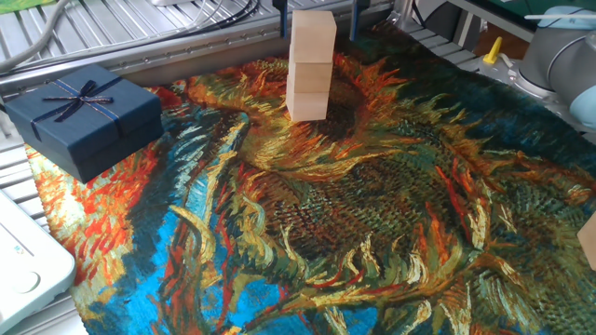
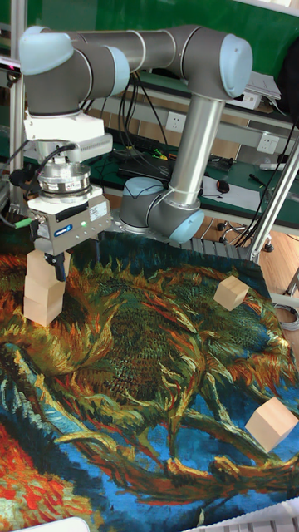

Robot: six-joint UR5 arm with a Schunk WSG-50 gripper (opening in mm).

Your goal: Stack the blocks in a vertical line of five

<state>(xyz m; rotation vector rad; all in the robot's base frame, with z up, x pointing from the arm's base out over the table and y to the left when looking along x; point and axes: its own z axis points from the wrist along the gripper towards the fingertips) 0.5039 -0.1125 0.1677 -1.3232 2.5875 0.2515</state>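
A stack of three pale wooden blocks [image 1: 309, 70] stands upright at the far side of the painted cloth; it also shows in the tall fixed view [image 2: 41, 293]. My gripper [image 1: 317, 30] hangs over the stack and is open. Its dark fingers [image 1: 282, 17] straddle the top block with a gap on each side. In the tall fixed view the gripper [image 2: 71, 259] sits just above and around that top block. Two loose blocks lie on the cloth, one [image 2: 231, 292] at mid right and one [image 2: 272, 421] nearer the front. One of them shows cut off at the fixed view's right edge [image 1: 589, 238].
A dark blue gift box [image 1: 84, 116] with ribbon sits at the cloth's left corner. A white device [image 1: 23, 265] lies at the lower left. The arm's base [image 2: 162, 212] stands behind the cloth, and metal rails run along the far edge.
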